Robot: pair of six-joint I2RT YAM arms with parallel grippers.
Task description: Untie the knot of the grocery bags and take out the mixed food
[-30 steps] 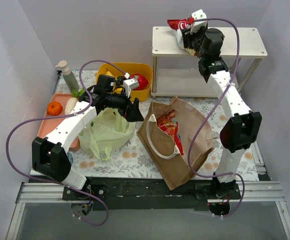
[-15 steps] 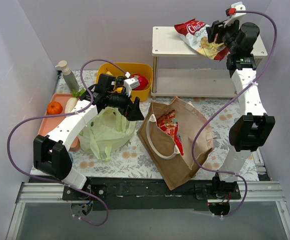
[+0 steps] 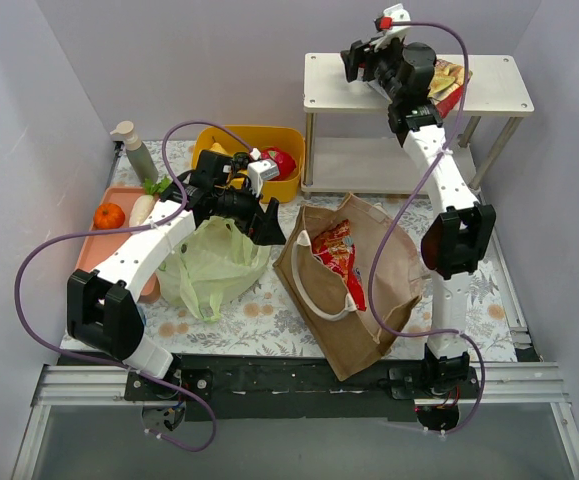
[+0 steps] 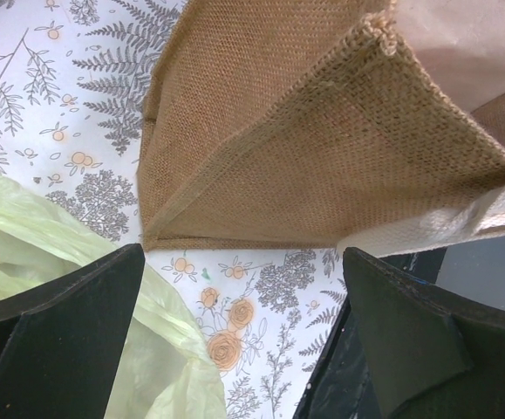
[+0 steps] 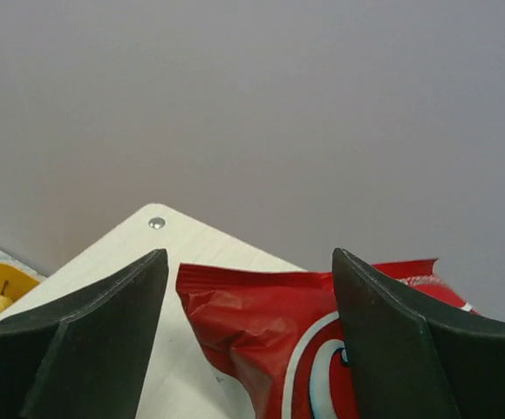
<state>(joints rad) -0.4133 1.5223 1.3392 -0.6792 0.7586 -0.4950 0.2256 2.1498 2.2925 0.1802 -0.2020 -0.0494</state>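
Top external shows right pincer (image 3: pixel 352 62) spread above shelf (image 3: pixel 329 95).

The left gripper (image 3: pixel 269 226) hangs over the crinkly pale green plastic bag (image 3: pixel 212 268), just beside the stiff brown tote with white rope handles (image 3: pixel 381 292), which has red snack packets (image 3: pixel 335 249) inside. The right gripper (image 3: pixel 352 62) is above the white two-tier shelf (image 3: pixel 331 92), where a red-and-yellow snack packet (image 3: pixel 450 82) lies near its wrist. A small orange tangerine (image 3: pixel 109 216) sits on the flat orange tray (image 3: pixel 97 252).
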